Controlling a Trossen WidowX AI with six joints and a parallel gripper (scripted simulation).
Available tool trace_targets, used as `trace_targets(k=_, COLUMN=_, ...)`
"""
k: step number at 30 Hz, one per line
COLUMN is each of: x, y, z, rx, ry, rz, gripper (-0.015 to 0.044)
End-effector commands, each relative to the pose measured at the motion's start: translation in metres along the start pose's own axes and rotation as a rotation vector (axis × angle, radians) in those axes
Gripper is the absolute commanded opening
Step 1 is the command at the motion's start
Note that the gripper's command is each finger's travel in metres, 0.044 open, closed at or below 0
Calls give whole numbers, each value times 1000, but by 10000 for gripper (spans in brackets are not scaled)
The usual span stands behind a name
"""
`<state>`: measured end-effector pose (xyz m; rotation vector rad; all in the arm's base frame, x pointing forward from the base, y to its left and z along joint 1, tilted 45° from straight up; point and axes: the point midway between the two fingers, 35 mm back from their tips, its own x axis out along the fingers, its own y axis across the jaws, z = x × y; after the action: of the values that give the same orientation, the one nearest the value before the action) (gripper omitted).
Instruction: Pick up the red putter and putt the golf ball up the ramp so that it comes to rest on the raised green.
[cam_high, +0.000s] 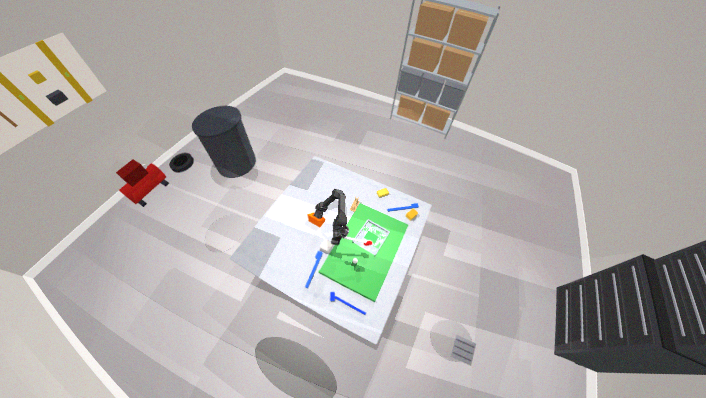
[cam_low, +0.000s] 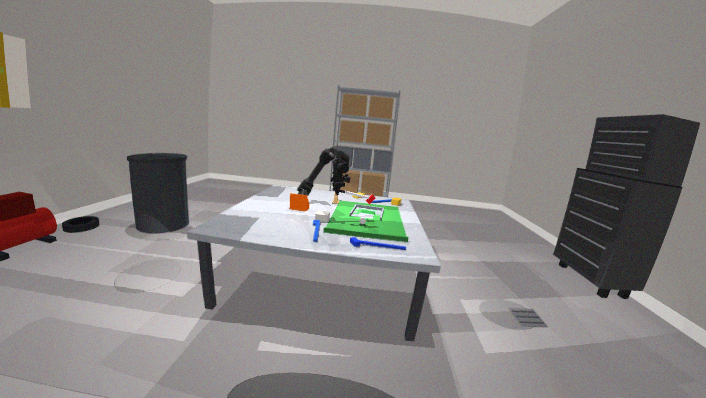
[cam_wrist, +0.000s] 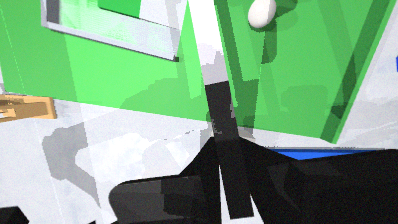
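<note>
My gripper (cam_high: 342, 237) (cam_low: 338, 191) (cam_wrist: 222, 140) is shut on the black grip of the red putter (cam_high: 368, 243) (cam_low: 370, 199) (cam_wrist: 220, 102). Its pale shaft slants away from the fingers, and its red head is over the green mat (cam_high: 370, 287) (cam_wrist: 135, 85) in the top view; the head is outside the wrist view. The white golf ball (cam_high: 355, 261) (cam_low: 363, 221) (cam_wrist: 262, 13) sits on the mat, apart from the putter. The grey-walled frame (cam_high: 362, 230) (cam_wrist: 110, 40) stands on the mat with green surfaces inside. Whether the head touches anything I cannot tell.
Blue putters (cam_high: 314, 270) (cam_high: 349, 304) (cam_high: 403, 207) lie around the mat. A white block (cam_high: 326, 246) (cam_low: 322, 216) is at its near-left edge. Yellow blocks (cam_high: 382, 192) (cam_high: 411, 214) and a tan wooden piece (cam_high: 354, 204) (cam_wrist: 27, 107) are farther back. An orange block (cam_high: 316, 219) (cam_low: 299, 202) is by the arm's base.
</note>
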<state>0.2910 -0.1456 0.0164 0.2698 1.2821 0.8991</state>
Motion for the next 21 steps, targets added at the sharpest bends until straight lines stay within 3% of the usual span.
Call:
trace_targets(k=1, x=0, y=-22, z=-14, rx=105, ry=14, rz=-7, gripper=0)
trace_targets(k=13, x=9, y=-75, z=-61, rx=399, ry=66, rz=-7, gripper=0)
trace_targets(k=21, x=16, y=-78, z=-64, rx=415, ry=69, rz=-7, gripper=0)
